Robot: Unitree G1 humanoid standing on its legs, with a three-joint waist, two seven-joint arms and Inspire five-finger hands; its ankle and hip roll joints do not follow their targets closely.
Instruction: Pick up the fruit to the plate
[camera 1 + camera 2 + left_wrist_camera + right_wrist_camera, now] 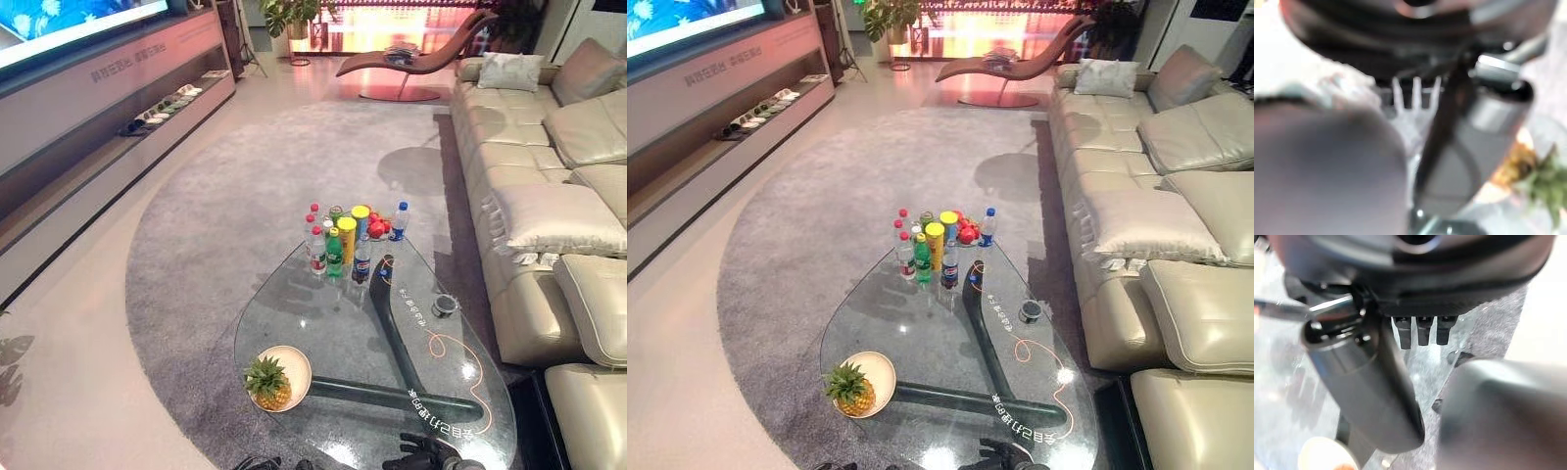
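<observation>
A glass coffee table (323, 323) stood on a grey rug (216, 215) beside a cream sofa (549, 196), with one pineapple (267, 383) already lying on the single cream plate (296, 370) at the table's near left edge. The remaining fruit, a small heap of red pieces (377, 228) too tightly bunched to count, sat at the far end among the bottles and cans (338, 245). Roughly ten drinks stood there: two yellow canisters, one green bottle, one blue-capped bottle, several red-capped ones; an exact tally was not possible. One small dark round object (445, 305) lay on the glass toward the sofa side.

The left hand (1484, 122) hung near the pineapple, its thumb straight and holding nothing; its fingers were extended. The right hand (1366, 382) hovered over the glass with its short fingers extended and relaxed, empty.

The likely trouble lay in the reach: the red fruit stood well away from both hands and hemmed in by upright drinks, so a hand going in could topple bottles across the slick glass. A round fruit could also roll off a plate largely taken up by the pineapple.
</observation>
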